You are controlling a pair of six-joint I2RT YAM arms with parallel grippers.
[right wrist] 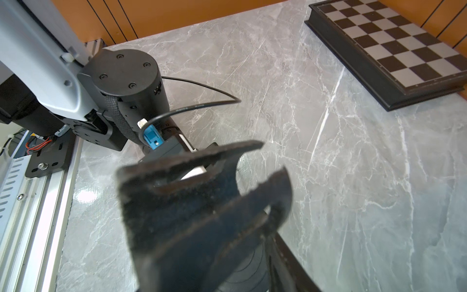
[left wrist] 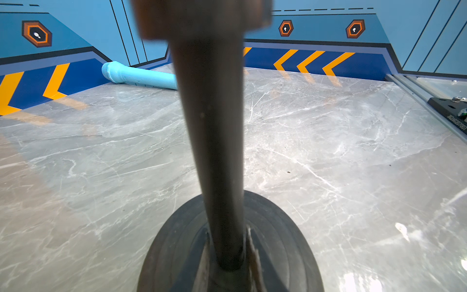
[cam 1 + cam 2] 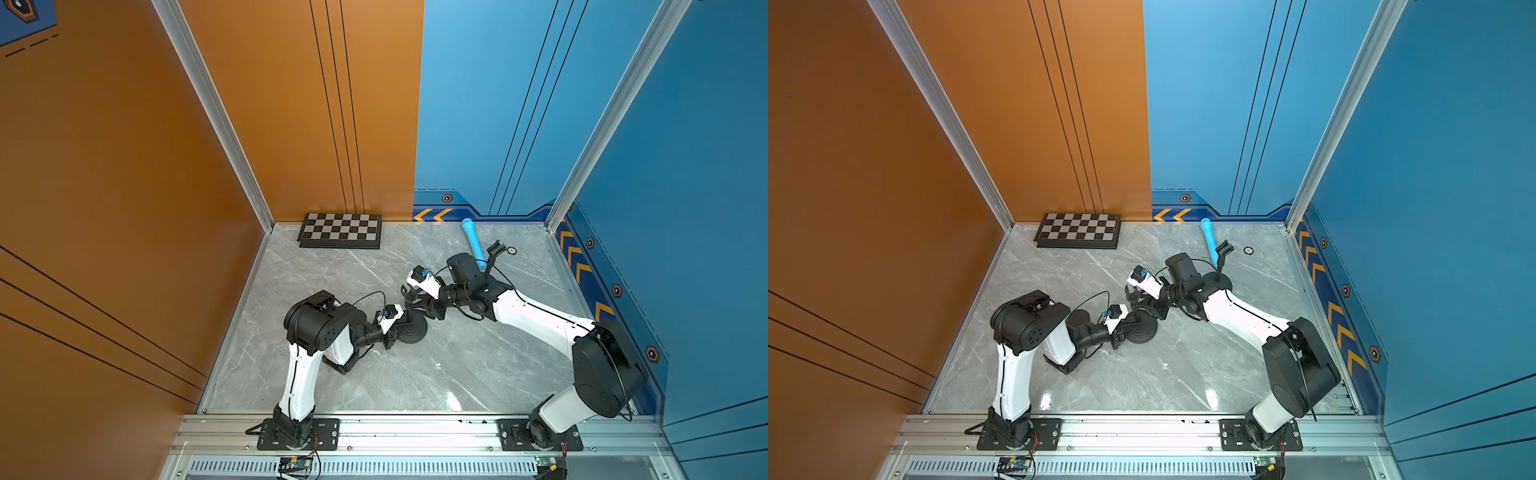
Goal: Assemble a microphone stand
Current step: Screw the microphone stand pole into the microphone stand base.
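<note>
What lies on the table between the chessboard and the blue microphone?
Nothing. In both top views the stretch between the chessboard and the blue microphone is only bare grey table.

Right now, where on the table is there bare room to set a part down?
Widest bare table: the front strip between stand base and the rail. Also free: between chessboard and left arm, and between chessboard and microphone. Crowded: centre, where the left gripper holds the pole under the right gripper; back right, by the second stand.
</note>
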